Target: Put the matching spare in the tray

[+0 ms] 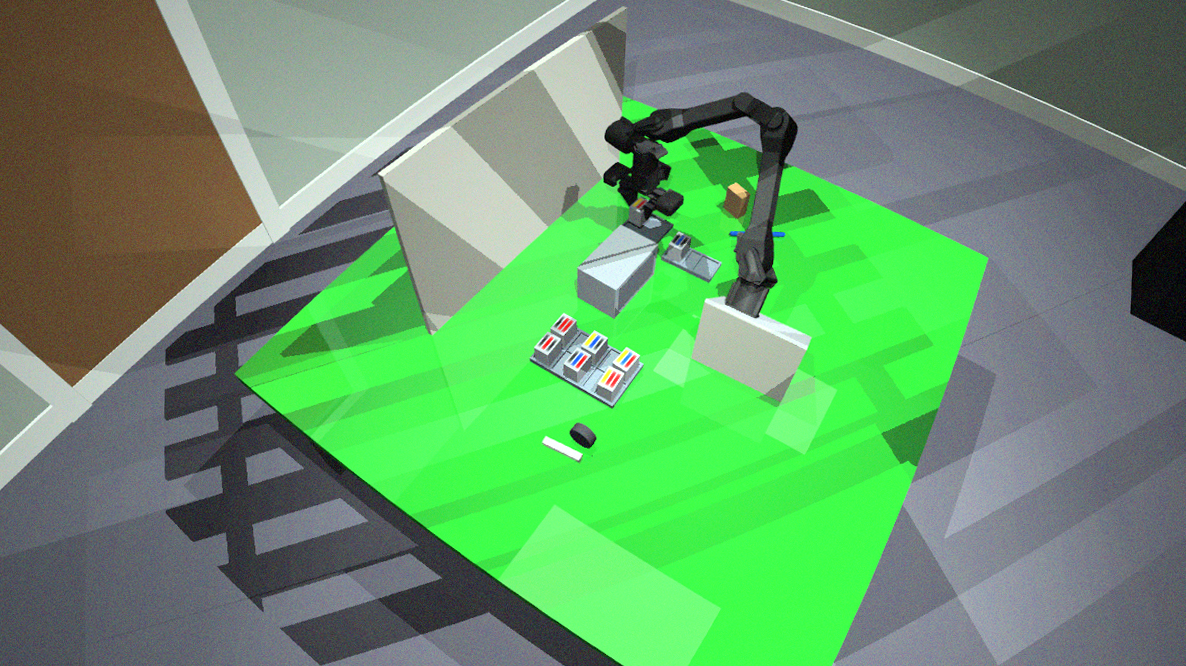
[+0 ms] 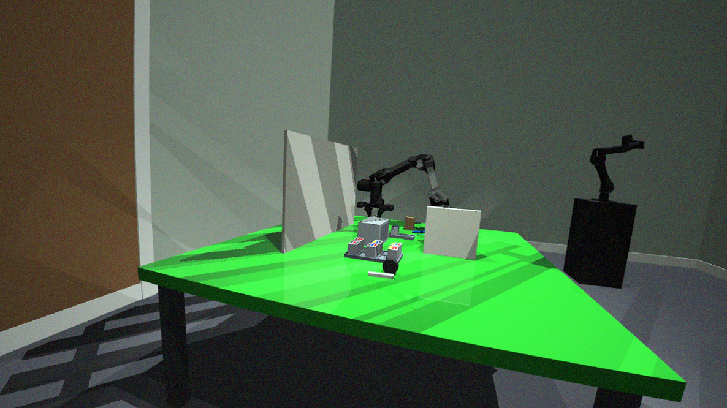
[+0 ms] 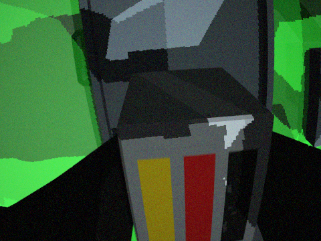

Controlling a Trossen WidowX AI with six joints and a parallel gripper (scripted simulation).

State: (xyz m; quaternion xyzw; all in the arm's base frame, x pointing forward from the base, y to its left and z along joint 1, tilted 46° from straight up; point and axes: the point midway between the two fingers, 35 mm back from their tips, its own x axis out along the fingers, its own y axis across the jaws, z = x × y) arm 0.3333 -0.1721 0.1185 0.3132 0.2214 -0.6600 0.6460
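Arm: dark grey to black throughout, built of slender rounded links joined by bulkier cylindrical joint housings. A wider, ribbed-looking base segment is seen where it meets a pale grey block. Wrist end: a blocky black assembly with short side lugs. Gripper: matt black, two flat parallel fingers; in the wrist view they appear as plain black slabs without markings. Cables, screws and labels cannot be made out.
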